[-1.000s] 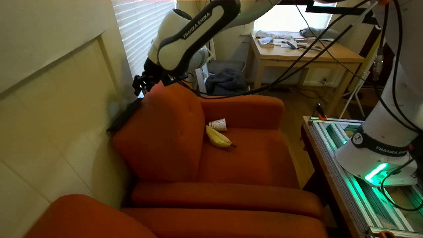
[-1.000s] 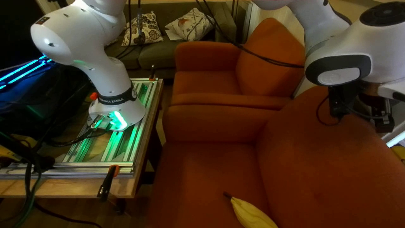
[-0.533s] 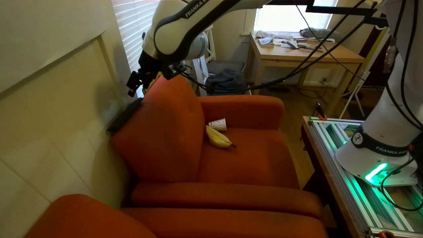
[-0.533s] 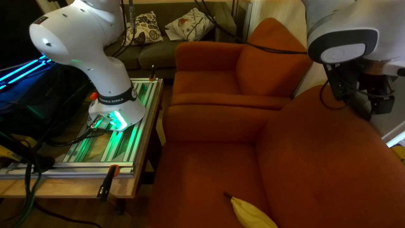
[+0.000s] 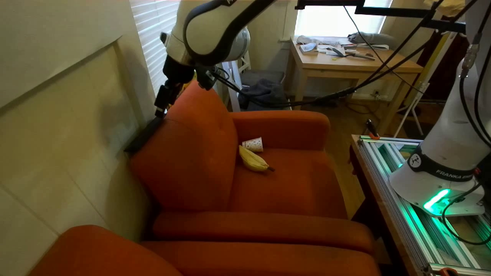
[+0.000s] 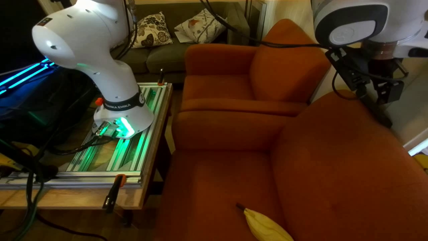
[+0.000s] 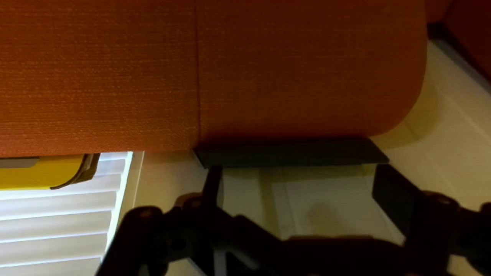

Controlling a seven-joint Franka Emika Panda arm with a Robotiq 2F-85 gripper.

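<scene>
My gripper is open and empty in the wrist view, its fingers wide apart. Just beyond the fingertips lies a flat black object, wedged between the orange chair's backrest and the wall. In an exterior view the gripper is at the upper end of this black object; I cannot tell whether they touch. The gripper and the black object also show in an exterior view. A yellow banana-like object and a spotted cup lie on the seat.
The pale wall and window blinds are close beside the gripper. A yellow item shows behind the backrest. Another orange chair stands alongside. Cables hang from the arm. A cluttered desk is behind.
The gripper has turned and shifted along the top of the backrest towards the wall and the black object. The black object now shows more plainly beside it. The banana-like object and cup are unmoved.
</scene>
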